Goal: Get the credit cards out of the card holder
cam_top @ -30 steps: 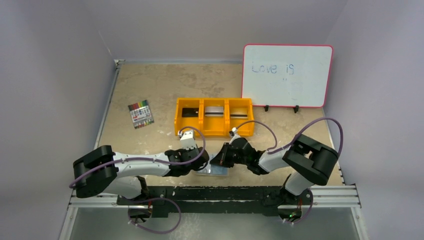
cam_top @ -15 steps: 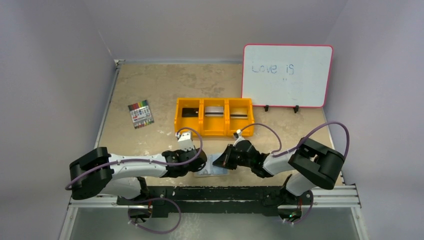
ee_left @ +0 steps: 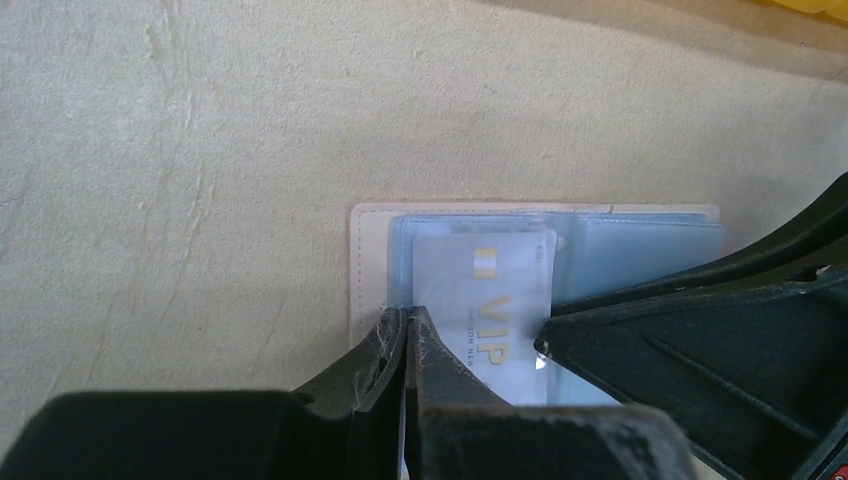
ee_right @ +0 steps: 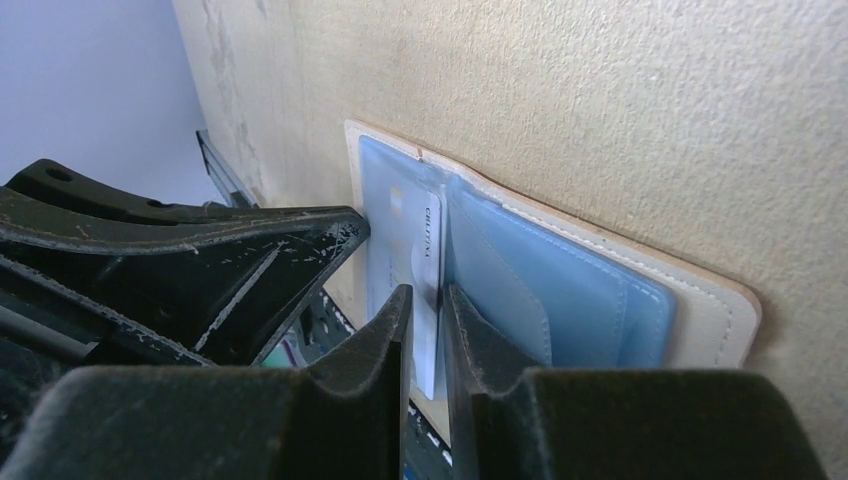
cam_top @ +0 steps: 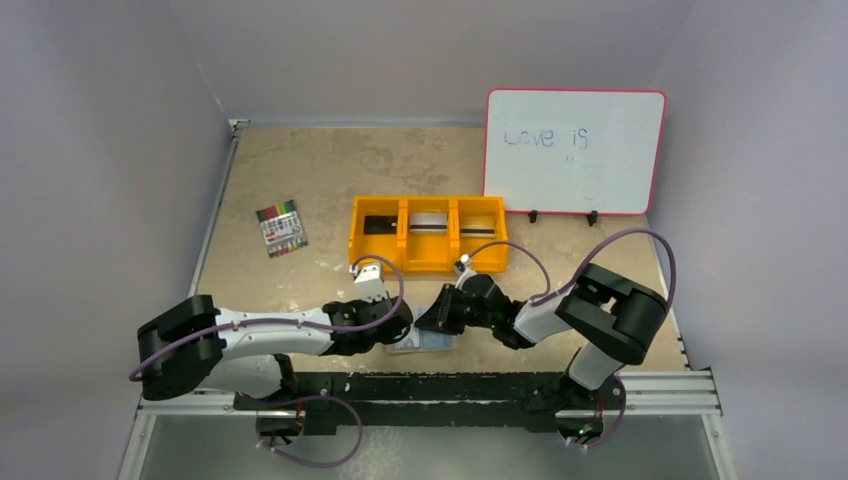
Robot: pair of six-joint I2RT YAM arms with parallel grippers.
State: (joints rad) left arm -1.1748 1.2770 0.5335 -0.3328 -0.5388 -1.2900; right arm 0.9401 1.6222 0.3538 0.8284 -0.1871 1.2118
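The card holder (cam_top: 428,343) lies open near the table's front edge, between both grippers. Its light blue panels (ee_left: 640,245) and beige rim also show in the right wrist view (ee_right: 590,290). A pale credit card marked VIP (ee_left: 490,290) sticks out of the left panel's pocket. My left gripper (ee_left: 408,316) is shut on the edge of the holder's left panel; in the top view it is at the holder's left side (cam_top: 400,324). My right gripper (ee_right: 425,295) is slightly open at the card's edge (ee_right: 430,240); in the top view it sits over the holder (cam_top: 430,322).
The orange three-compartment tray (cam_top: 428,264) stands just behind the grippers with a dark or silver card in each compartment. A pack of coloured markers (cam_top: 281,228) lies at the left. A whiteboard (cam_top: 575,150) stands at the back right. The black front rail (cam_top: 430,385) is right by the holder.
My right arm swung out to the right and came back left, its gripper staying at the holder. My left arm has barely moved.
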